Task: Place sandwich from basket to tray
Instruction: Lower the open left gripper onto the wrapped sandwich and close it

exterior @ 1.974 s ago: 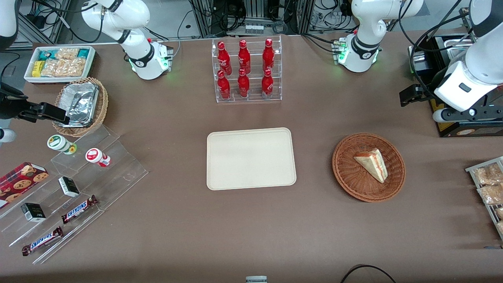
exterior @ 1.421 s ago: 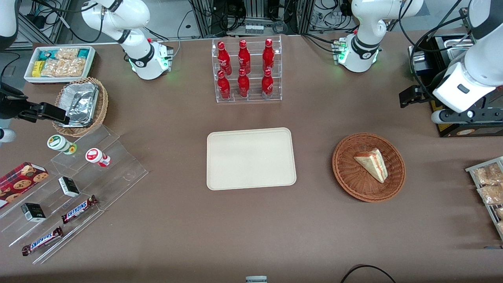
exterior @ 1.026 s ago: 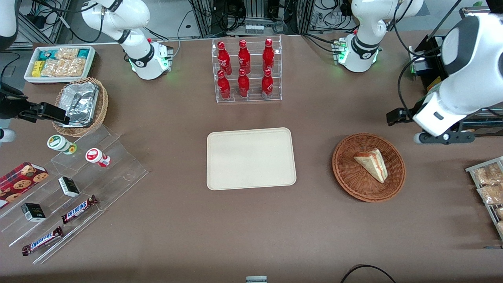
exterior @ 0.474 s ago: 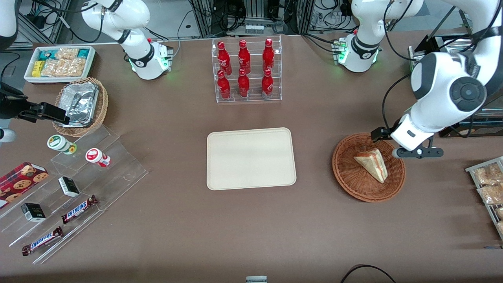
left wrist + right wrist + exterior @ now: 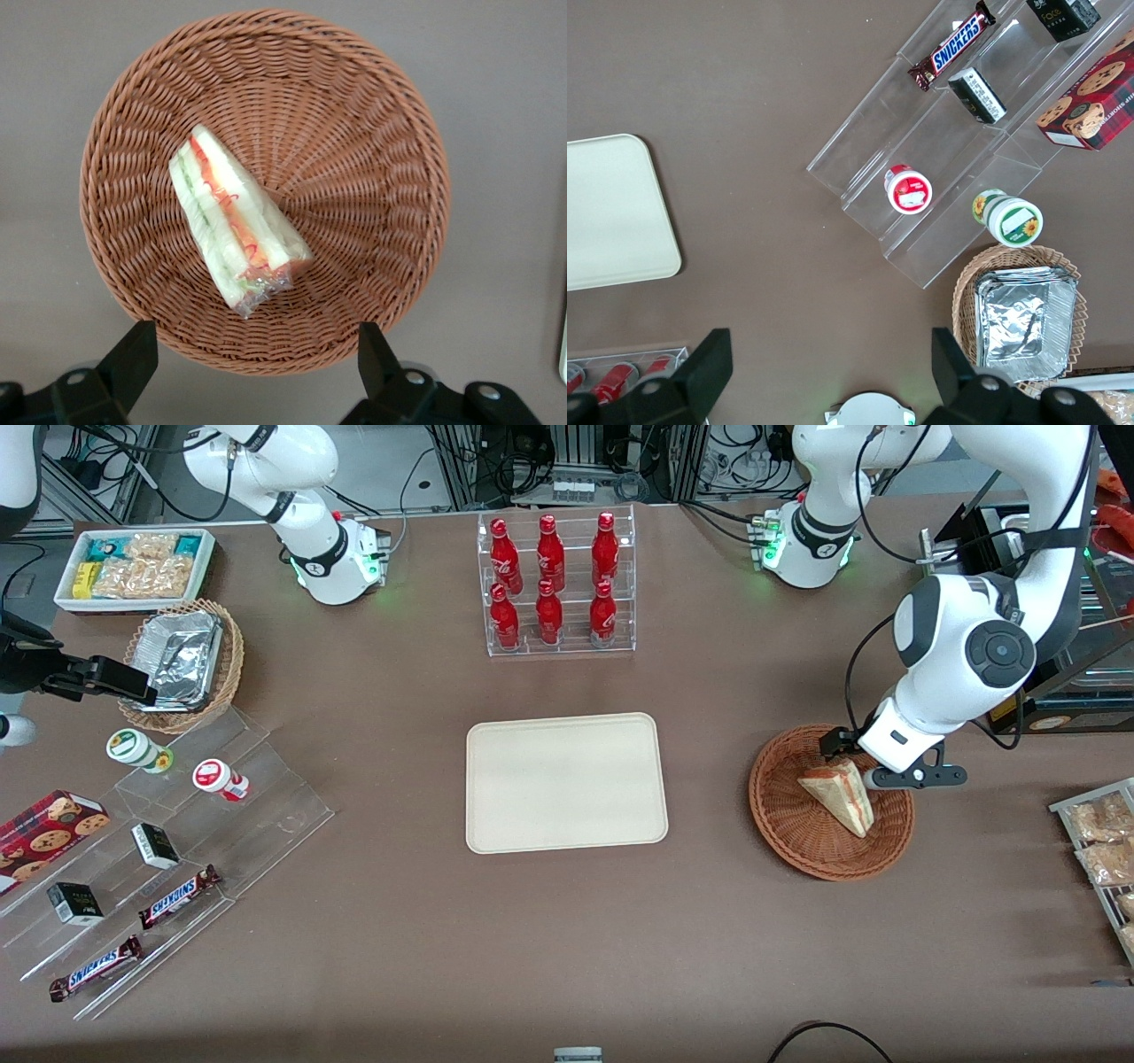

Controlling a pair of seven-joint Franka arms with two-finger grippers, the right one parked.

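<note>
Left gripper (image 5: 255,350) hangs above the basket (image 5: 372,115), fingers (image 5: 133,359) spread wide and holding nothing; in the wrist view both finger tips overlap the near part of the wicker rim, but the jaws are not yet down among the weave. Front view puts the gripper (image 5: 873,766) over the part of the basket (image 5: 780,815) farther from the camera, just above the wide end of the sandwich (image 5: 840,795). Sandwich (image 5: 235,226) lies in the basket bowl, off centre, resting on its edge with the red and green filling edge turned up. Long axis runs diagonally: wide end nearest the gripper, narrow tip pointing away toward the front camera. Judgement: the line between the two fingers crosses that axis at a slant rather than squarely, so a small wrist turn before descent would let the fingers close across the two bread faces. Wrap looks slick and the wedge soft, so a grip near the thick end seems safer. Tray (image 5: 565,781) sits well apart, toward the parked arm's end, nothing on it
</note>
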